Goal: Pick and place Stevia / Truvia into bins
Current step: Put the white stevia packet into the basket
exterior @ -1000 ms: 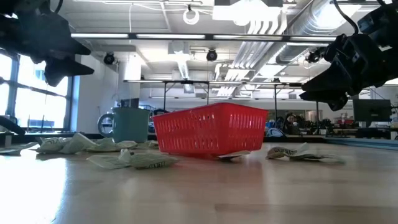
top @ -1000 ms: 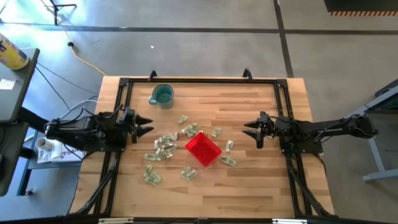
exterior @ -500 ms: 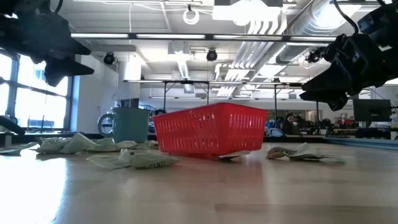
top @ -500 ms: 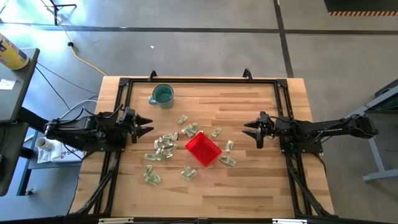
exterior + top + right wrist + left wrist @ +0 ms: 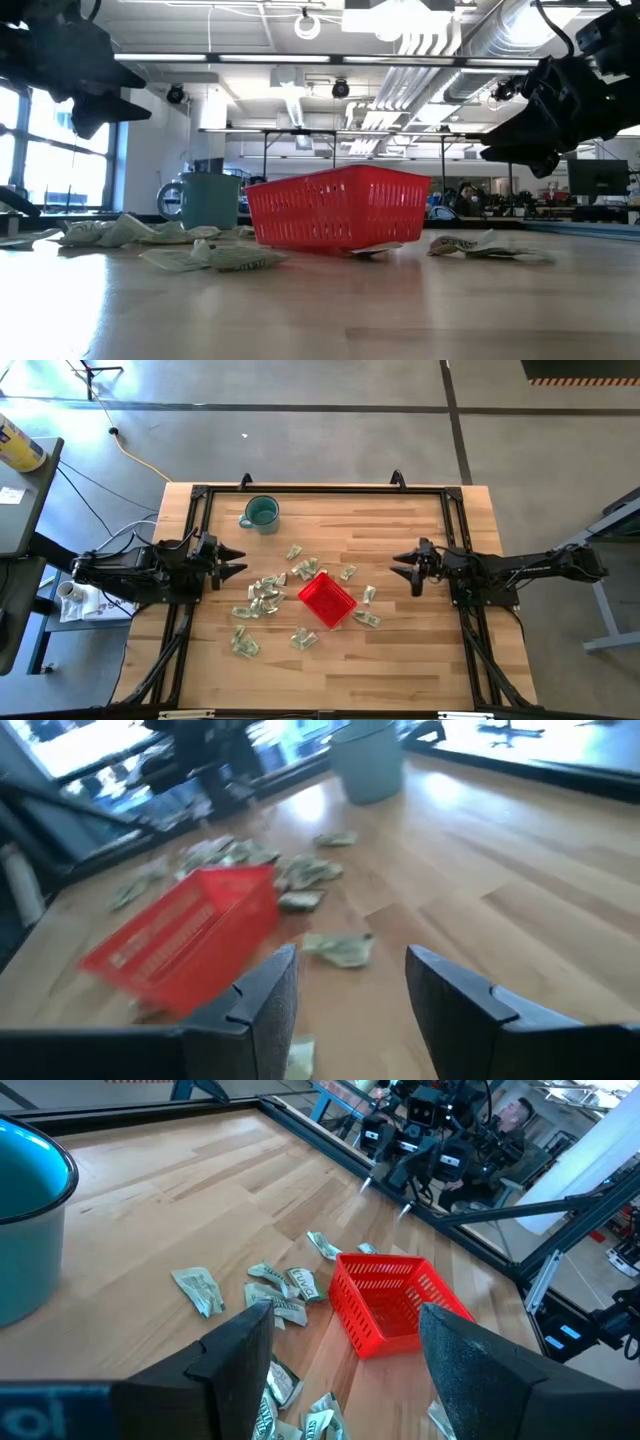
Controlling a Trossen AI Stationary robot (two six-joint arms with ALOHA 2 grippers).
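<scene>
Almost nothing is being moved; the right end effector (image 5: 412, 572) is perhaps being edged forward, fingers parted, empty. Sachets (image 5: 264, 596) are lying around the red bin (image 5: 327, 601); the nearest (image 5: 369, 594) should be approached low.

Robotics lab/workshop, exposed ceiling ducts (image 5: 470, 45), concrete floor (image 5: 330, 440), workbenches w/ equipment behind (image 5: 350, 135)

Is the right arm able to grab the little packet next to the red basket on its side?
Probably yes. The right tool is open and empty, and bare table lies between it and the packet beside the red basket.
</scene>
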